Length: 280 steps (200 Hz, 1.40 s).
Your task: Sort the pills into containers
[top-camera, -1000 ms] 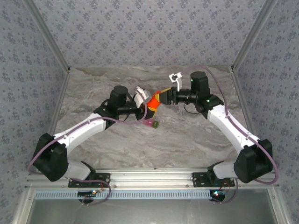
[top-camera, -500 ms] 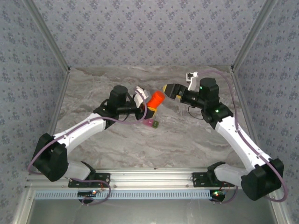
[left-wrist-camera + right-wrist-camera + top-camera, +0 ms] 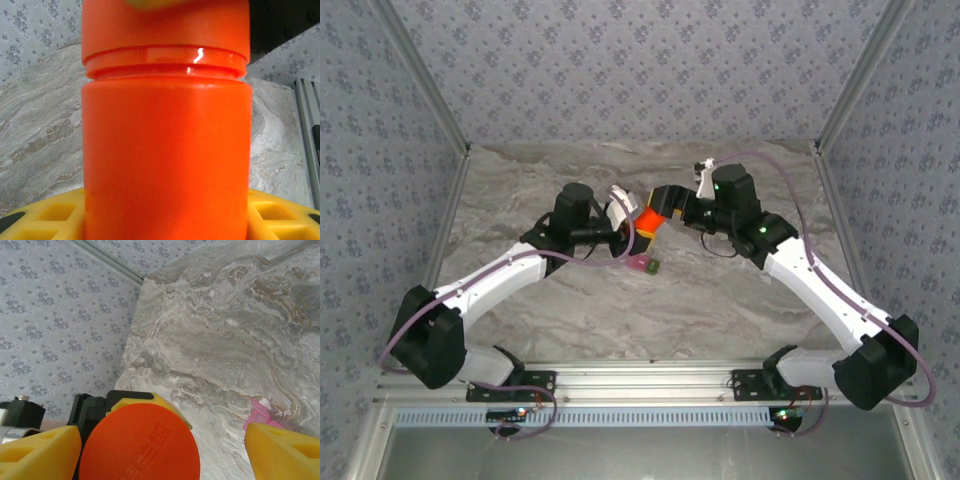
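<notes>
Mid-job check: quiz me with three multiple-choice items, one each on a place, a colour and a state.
1. The joined pink and olive plastic compartments lie: A) on the marble table, near the orange cylindrical plastic bottle; B) on the rail; C) against the far wall.
2. Fingers of the left gripper are: A) white; B) yellow; C) blue.
3. At the bottle's orange cap, the right gripper is: A) clamped on it; B) open astride it; C) shut beside it.
A, top view; B, left wrist view; B, gap beside the cap.
</notes>
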Each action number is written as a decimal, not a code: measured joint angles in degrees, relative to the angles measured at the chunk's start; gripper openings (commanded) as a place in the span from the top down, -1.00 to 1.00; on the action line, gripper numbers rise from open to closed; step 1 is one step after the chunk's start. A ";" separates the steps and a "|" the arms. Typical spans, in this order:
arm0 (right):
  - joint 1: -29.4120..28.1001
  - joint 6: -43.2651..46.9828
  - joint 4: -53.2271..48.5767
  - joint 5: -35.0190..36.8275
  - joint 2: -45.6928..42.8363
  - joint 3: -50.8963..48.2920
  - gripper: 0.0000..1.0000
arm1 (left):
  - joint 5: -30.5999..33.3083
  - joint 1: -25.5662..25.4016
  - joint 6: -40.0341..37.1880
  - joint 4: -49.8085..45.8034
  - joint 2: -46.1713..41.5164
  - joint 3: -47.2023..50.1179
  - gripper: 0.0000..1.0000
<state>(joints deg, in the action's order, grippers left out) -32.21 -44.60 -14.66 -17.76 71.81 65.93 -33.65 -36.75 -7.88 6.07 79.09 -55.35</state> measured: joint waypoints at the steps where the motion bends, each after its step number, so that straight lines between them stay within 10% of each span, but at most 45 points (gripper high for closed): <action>1: -0.02 0.07 -0.04 0.00 0.02 0.00 -0.59 | 0.00 0.00 0.00 0.00 0.00 0.00 1.00; 75: -0.68 2.49 -0.13 -0.50 0.15 0.68 0.38 | 0.00 0.00 0.02 -0.31 0.22 0.00 1.00; 162: 8.15 24.48 9.49 -24.52 3.52 -1.14 0.38 | 0.17 0.33 0.52 1.86 0.22 0.00 1.00; 184: 8.98 22.21 15.82 -27.61 4.50 -3.32 0.30 | 0.55 0.50 1.07 1.84 0.22 0.02 1.00; 209: 8.81 19.04 19.89 -27.76 4.74 -5.03 -0.63 | 0.57 0.66 1.27 1.64 0.22 0.02 1.00; 280: 5.49 7.67 14.53 -9.75 -4.72 -8.22 -0.73 | -0.02 0.66 1.25 1.42 0.22 0.02 1.00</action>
<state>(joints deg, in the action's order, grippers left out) -26.72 -36.93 -0.12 -27.51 67.09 57.71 -33.67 -36.10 -6.63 7.49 79.31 -55.33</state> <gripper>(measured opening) 0.861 0.540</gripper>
